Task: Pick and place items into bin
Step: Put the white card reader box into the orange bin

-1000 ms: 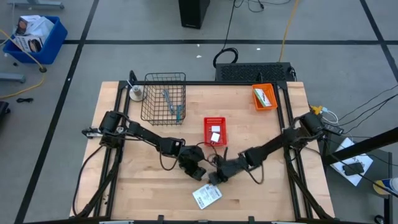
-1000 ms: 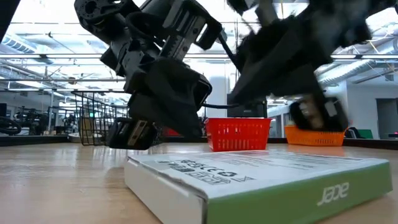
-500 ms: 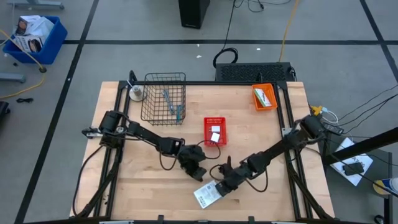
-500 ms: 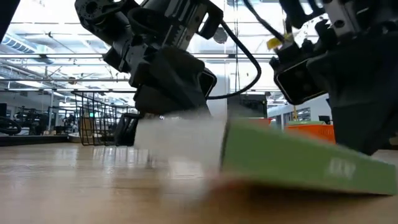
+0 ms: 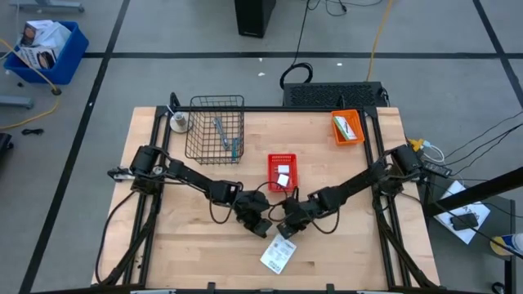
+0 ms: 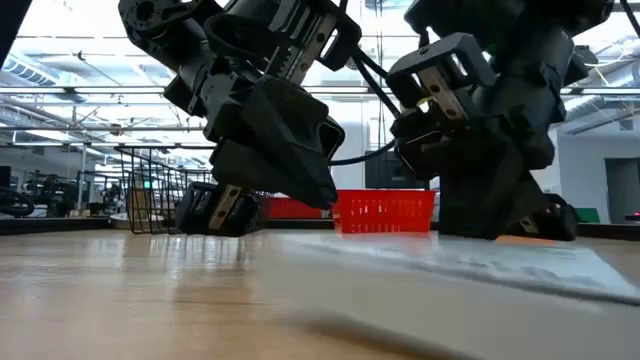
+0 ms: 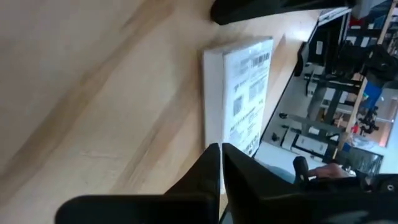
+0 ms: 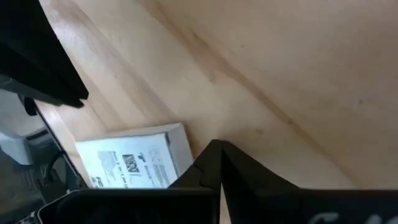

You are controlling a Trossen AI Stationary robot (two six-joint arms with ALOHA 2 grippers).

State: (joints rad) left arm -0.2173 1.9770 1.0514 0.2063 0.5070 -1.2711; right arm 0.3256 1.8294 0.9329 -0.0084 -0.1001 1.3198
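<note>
A flat white printed packet lies flat on the wood near the table's front edge; it also shows in the left wrist view and the right wrist view. My left gripper hovers shut just beyond the packet's far left corner. My right gripper is shut too and points down at the wood beside the packet's far edge. A red bin holds two small white blocks. The teal stick and the grey tool lie in the wire basket.
An orange bin with a packet in it stands at the back right. A small white round object sits left of the wire basket. Both arms crowd the table's middle, close together. Bare wood lies to the left and right of the packet.
My right gripper dipped toward the near edge onto the packet, tipping one side of it up, then drew back toward the table's middle. The packet has turned about and now lies flat again, slightly farther right.
</note>
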